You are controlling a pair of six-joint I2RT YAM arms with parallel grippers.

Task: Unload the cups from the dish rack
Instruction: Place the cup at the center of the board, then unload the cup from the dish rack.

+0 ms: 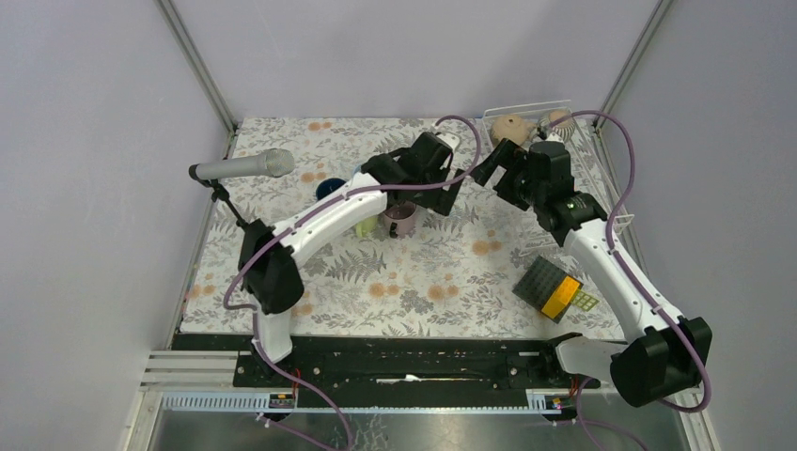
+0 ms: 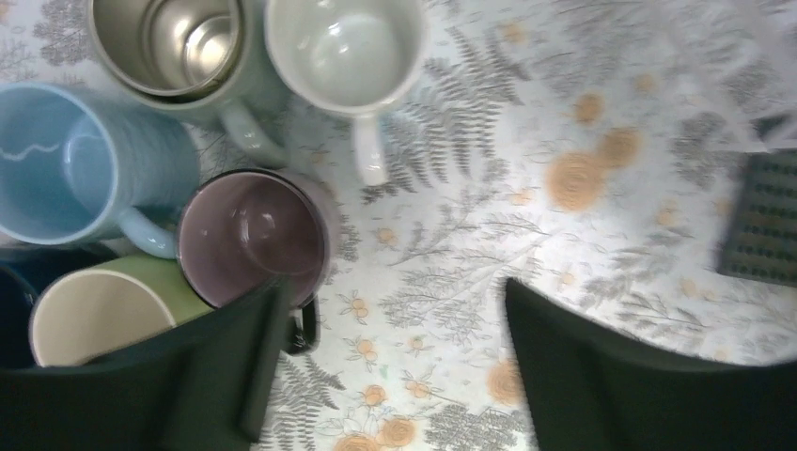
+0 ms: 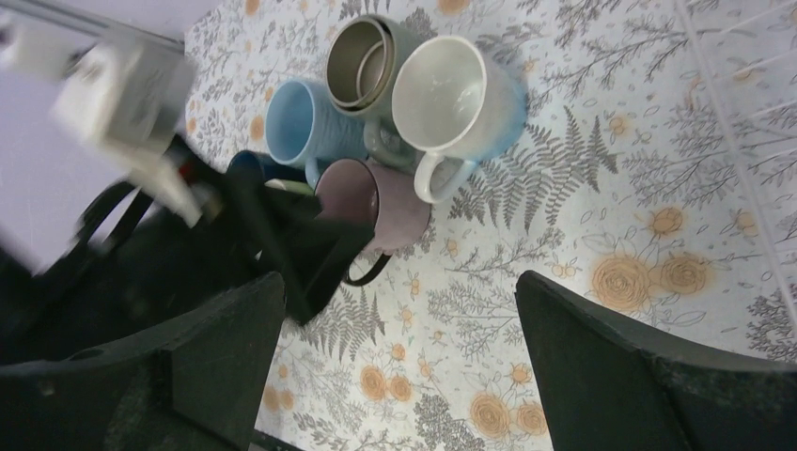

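Several cups stand grouped on the floral cloth: metallic grey (image 2: 174, 42), white (image 2: 343, 52), light blue (image 2: 66, 160), pink (image 2: 249, 235), green (image 2: 94, 315) and dark blue (image 2: 14, 282). My left gripper (image 2: 395, 366) is open and empty well above the cloth; its left finger (image 2: 226, 376) overlaps the pink cup's rim and handle. My right gripper (image 3: 399, 376) is open and empty, higher up, looking down on the same group, with the pink cup (image 3: 362, 202) below. The white wire dish rack (image 1: 540, 104) at the back right holds a tan teapot (image 1: 512, 127) and a pale cup (image 1: 559, 119).
A black-and-orange square pad (image 1: 554, 287) lies on the cloth at the right front. A microphone (image 1: 244, 169) on a stand is at the left. The left arm's wrist (image 3: 282, 235) sits close under the right gripper. Rack wires (image 3: 742, 85) show at the right.
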